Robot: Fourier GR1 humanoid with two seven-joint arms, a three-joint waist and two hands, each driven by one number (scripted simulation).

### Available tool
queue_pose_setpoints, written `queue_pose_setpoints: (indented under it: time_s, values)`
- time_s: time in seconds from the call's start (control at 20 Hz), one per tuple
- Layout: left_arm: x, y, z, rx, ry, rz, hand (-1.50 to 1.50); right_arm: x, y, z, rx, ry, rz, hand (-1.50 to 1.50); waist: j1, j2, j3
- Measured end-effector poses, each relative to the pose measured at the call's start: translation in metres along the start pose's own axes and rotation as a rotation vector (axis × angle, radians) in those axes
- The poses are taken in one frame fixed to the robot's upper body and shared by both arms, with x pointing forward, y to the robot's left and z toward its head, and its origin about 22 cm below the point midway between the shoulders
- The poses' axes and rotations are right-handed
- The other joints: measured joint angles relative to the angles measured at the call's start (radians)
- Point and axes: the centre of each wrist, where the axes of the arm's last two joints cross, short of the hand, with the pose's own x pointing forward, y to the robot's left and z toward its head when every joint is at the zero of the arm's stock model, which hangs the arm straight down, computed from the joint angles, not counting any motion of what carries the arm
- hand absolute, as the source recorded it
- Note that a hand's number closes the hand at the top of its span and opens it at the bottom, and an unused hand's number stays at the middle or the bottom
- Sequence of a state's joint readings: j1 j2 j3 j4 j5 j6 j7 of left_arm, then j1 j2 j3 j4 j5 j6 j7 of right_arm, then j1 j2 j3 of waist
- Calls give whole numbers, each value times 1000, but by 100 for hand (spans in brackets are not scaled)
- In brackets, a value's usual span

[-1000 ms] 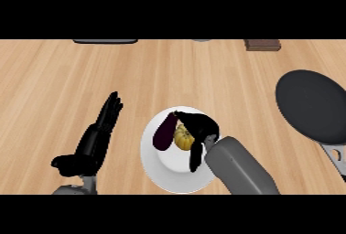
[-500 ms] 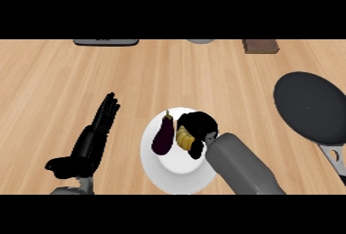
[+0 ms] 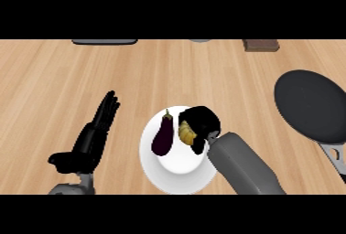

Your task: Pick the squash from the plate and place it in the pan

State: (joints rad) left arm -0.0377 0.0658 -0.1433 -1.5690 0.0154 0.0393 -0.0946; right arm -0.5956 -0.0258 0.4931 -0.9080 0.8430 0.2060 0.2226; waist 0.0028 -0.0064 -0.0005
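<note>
The right robot hand, black on a grey forearm, is curled over a yellow, ridged squash and hides most of it; only a yellow crescent with darker ribbing shows at the hand's left side. The squash lies on a round white plate near the worktop's near edge, about midway along it. Just beside the squash, on the plate's left half, lies a dark purple, glossy eggplant with its thin stem pointing toward the far edge. Whether the two vegetables touch cannot be told.

The left robot hand rests left of the plate, fingers straight and pressed together, pointing toward the far edge, holding nothing.

A round, dark grey pan sits near the worktop's right edge, its grey handle running toward the near right corner. Between plate and pan lies a bare strip of light wooden worktop, and a broad bare stretch lies between the plate and the far edge. Along the far edge sit a flat dark grey object toward the left and a brown block toward the right, both cut off by the view.
</note>
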Motion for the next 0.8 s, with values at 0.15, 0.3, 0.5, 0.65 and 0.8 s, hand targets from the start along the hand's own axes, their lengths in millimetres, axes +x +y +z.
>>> queue_pose_setpoints:
  time_s: [0.15, 0.3, 0.5, 0.65, 0.8]
  values:
    - [-3, 2, 3, 7, 2, 1, 0, -10, -16, 1, -147, 136, -59, 150, -7, 1, 0]
    - [-3, 3, 4, 19, 3, 2, 0, -28, -30, 6, -315, 309, -134, 150, -20, -1, 0]
    - [-7, 4, 8, 25, 9, 2, 0, -34, -45, 17, -547, 465, -152, 150, -27, -3, 0]
    - [-6, 6, 8, 25, 12, 0, 0, -27, -65, 28, -722, 515, -157, 150, -26, -4, 0]
    - [-6, 3, 7, 15, 7, 8, 0, -20, -73, 42, -863, 540, -197, 150, -24, -2, 0]
